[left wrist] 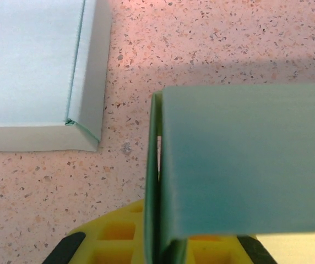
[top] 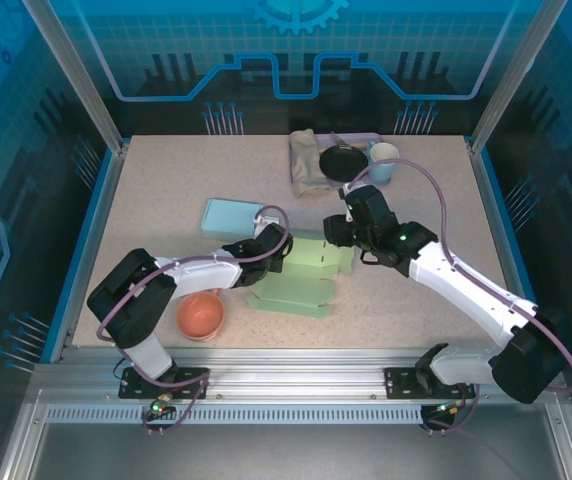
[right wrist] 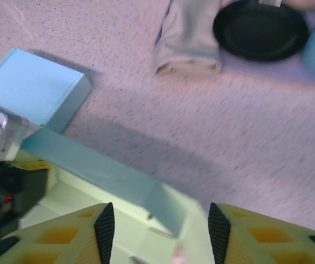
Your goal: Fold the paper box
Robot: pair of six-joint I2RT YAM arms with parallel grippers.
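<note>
The light green paper box [top: 301, 280] lies partly folded at the table's middle. My left gripper [top: 271, 248] is at its left end, shut on an upright side wall. In the left wrist view that wall [left wrist: 245, 159] stands pinched between the yellow fingers [left wrist: 113, 236], with the left gripper [left wrist: 163, 247] at the frame's bottom. My right gripper [top: 341, 235] hovers over the box's right end. In the right wrist view the right gripper [right wrist: 162, 234] is open, and the box's far corner [right wrist: 163, 203] lies between its black pads [right wrist: 104, 231], not touching them.
A finished light blue box [top: 232, 214] sits just behind the left gripper. An orange bowl [top: 200, 315] is near the front left. At the back stand a folded cloth [top: 306, 160], a black dish [top: 343, 162] and a pale blue cup [top: 384, 160].
</note>
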